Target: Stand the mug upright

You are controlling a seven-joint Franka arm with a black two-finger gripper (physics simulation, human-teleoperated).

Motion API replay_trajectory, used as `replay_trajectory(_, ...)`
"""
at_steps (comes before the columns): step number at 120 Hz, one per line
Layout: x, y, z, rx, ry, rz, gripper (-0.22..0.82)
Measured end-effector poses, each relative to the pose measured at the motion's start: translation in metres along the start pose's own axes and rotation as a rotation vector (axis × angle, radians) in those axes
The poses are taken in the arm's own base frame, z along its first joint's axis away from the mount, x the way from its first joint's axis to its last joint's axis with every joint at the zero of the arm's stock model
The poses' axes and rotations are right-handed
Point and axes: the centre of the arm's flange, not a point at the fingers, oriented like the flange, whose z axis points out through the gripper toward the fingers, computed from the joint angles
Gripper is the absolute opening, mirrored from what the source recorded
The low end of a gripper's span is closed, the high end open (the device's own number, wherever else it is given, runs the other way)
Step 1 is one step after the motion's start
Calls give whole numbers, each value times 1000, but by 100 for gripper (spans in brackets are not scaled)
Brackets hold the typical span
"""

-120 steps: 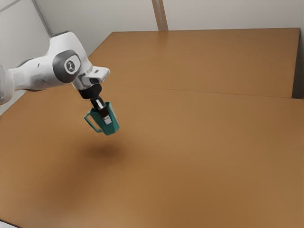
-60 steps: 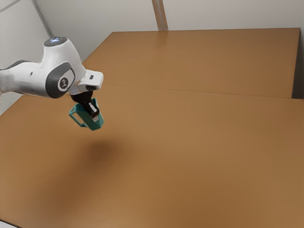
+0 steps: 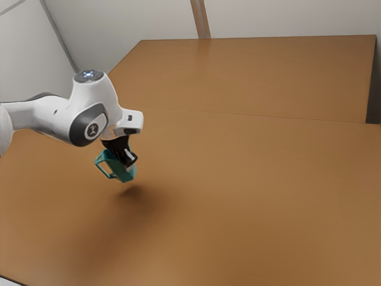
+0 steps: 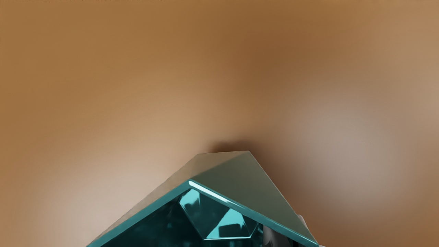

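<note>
In the exterior view the gripper (image 3: 129, 159) points down, closed on the wall of the teal mug (image 3: 123, 170). The mug hangs tilted just above the table, its handle toward the exterior view's left and its base toward the lower right. In the wrist view the mug (image 4: 240, 181) shows its angular rim and hollow inside toward the camera. A part of the gripper (image 4: 274, 237) is seen at the mug's wall there; the rest of it is hidden by the mug.
The broad brown table (image 3: 250, 190) extends under and beyond the arm, with a thin seam across it. A pale wall (image 3: 286, 18) stands behind its far edge. The mug's shadow lies close beneath it.
The hand first moved toward the exterior view's left, then down and back right, carrying the mug. The mug is lower and nearer its shadow, and tilted somewhat more.
</note>
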Motion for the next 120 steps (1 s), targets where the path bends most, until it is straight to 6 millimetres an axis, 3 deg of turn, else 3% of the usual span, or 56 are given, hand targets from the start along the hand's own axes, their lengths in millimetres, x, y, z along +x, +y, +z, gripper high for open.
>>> replay_trajectory(29, 12, 2, 21, -8, 11, -60, -18)
replay_trajectory(104, 19, 8, 48, -59, 7, -191, -18)
replay_trajectory(120, 20, 9, 49, -63, 7, -199, -9)
